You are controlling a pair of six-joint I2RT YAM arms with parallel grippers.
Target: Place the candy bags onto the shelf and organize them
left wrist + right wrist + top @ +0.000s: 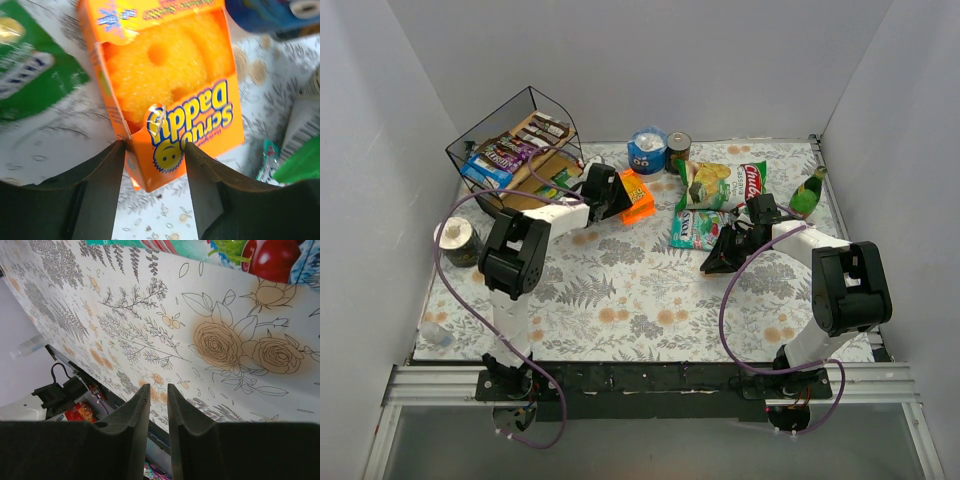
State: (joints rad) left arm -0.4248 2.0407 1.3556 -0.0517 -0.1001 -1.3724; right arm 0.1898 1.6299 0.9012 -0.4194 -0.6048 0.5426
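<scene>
Left gripper jaws straddle orange cardboard sponge box at 12 o'clock, touching both sides; firm clamp cannot be told. Close gently, since cardboard likely crushes. Right gripper jaws barely apart, empty.

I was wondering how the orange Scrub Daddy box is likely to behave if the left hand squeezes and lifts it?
The Scrub Daddy box is probably light: its open window shows only foam sponge. The thin card may well buckle under a squeeze, with soft sponge behind it. The left hand straddles only one corner, so the box might swivel when lifted.
</scene>
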